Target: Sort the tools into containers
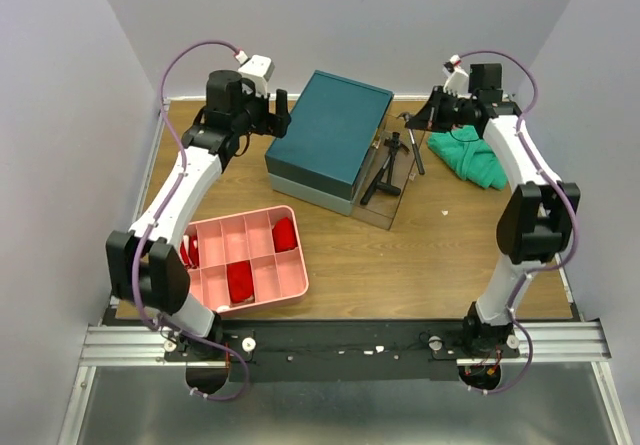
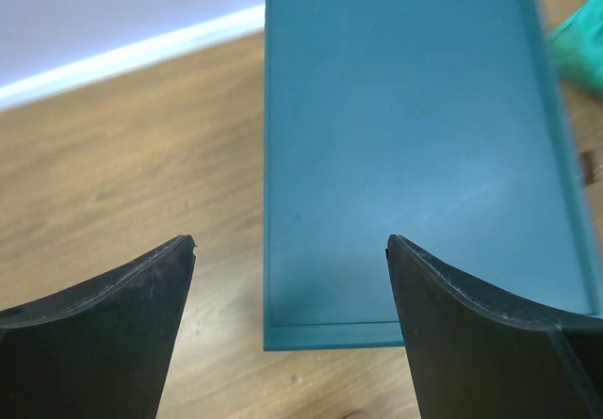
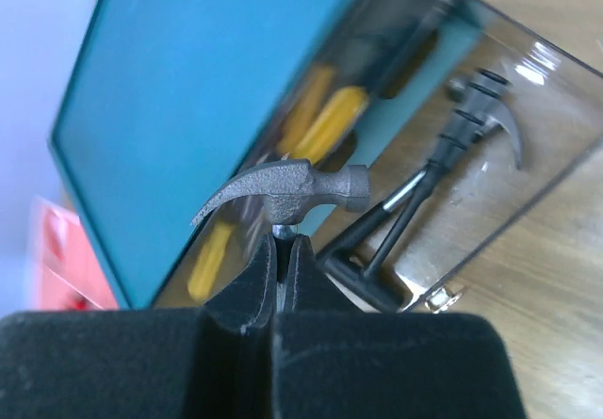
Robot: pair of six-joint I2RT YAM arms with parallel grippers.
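Wood-grain table [image 1: 400, 255], grey walls around. At the left sits a pink divided tray [image 1: 300, 267] holding red pieces. The left gripper [image 2: 290, 245] hangs spread wide and empty by the teal box [image 1: 330, 130]. Right of the box a clear drawer [image 1: 395, 202] is pulled out, with black-handled tools [image 1: 385, 170] inside. Near it, the right gripper [image 3: 285, 242] is pinched tight on a hammer [image 3: 292, 191], just under its steel head.

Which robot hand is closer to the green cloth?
Right. The right gripper, holding a hammer, hangs close beside the green cloth; the left gripper is across the teal box from it.
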